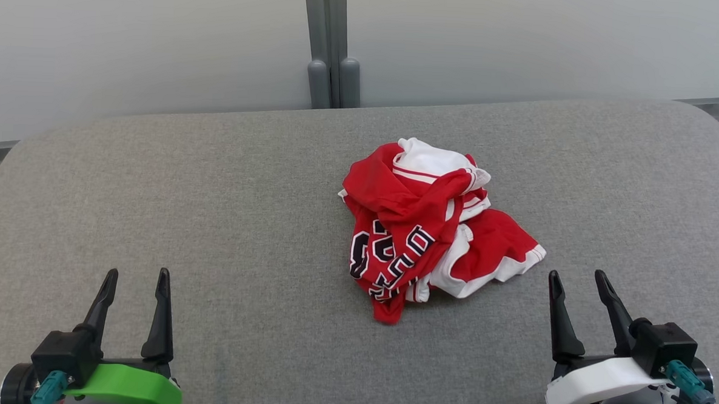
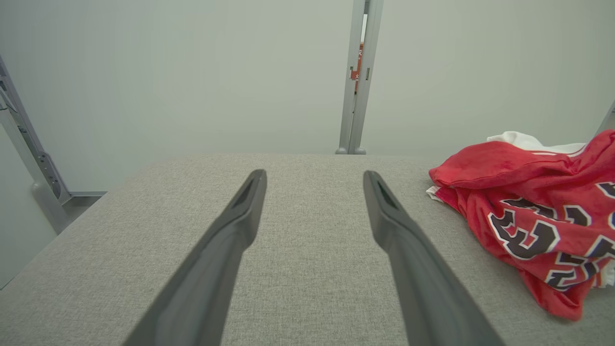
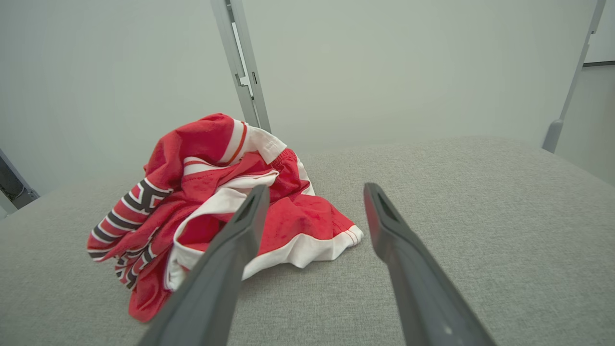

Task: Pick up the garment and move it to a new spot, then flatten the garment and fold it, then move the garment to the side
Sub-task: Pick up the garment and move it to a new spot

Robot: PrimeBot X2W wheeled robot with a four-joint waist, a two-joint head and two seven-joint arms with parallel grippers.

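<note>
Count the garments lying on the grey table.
1: a crumpled red-and-white jersey right of centre on the table, close ahead of the open right pincer, which is not holding it. Its folds could hide another piece.

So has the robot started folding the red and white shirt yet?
Not yet. Nothing looks done: the garment lies in a crumpled heap on the grey surface. Nothing is in hand either: the left gripper and the right gripper are both open and empty, not touching the cloth. Everything is left to do: pick it up, move it, flatten it, fold it and put it aside.
</note>
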